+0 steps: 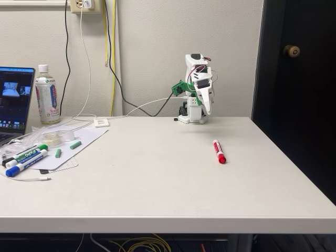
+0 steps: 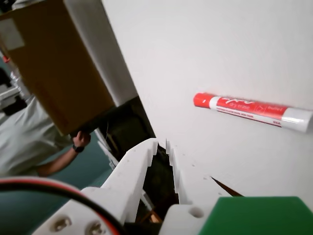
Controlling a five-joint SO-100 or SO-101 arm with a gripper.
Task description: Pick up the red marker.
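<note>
arm: white SO-100-type arm (image 1: 197,89) folded up at the back of the table, gripper (image 1: 207,111) hanging tip-down just in front of the base
gripper state: jaws nearly together in the wrist view (image 2: 161,143), tips almost touching with a thin gap, nothing between them
red marker: lying flat on the white table (image 1: 157,178), in front of the gripper and a bit right of it in the fixed view (image 1: 219,151), well apart from the tips, no contact
marker in wrist view: up and right of the fingertips (image 2: 252,107), long axis roughly horizontal, red end toward the gripper side, white barrel with red label running off toward the right edge
marker heading, fixed view: one end points back toward the arm, the other end toward the front edge of the table
wrist camera board: green, on the left side of the arm (image 1: 178,88) in the fixed view
other markers: green-capped marker (image 1: 29,154) and blue-capped marker (image 1: 23,164), side by side far left of the gripper, on a white sheet (image 1: 79,142)
bottle: plastic, white cap, pale label (image 1: 47,94), far left near the wall
laptop: open, screen lit (image 1: 14,100), at the left edge
cables: black and white leads run down the wall to the arm base (image 1: 142,107)
wrist view background: person in a light shirt with a dark wristband (image 2: 29,142), brown cardboard box (image 2: 58,73) beyond the table edge
</note>
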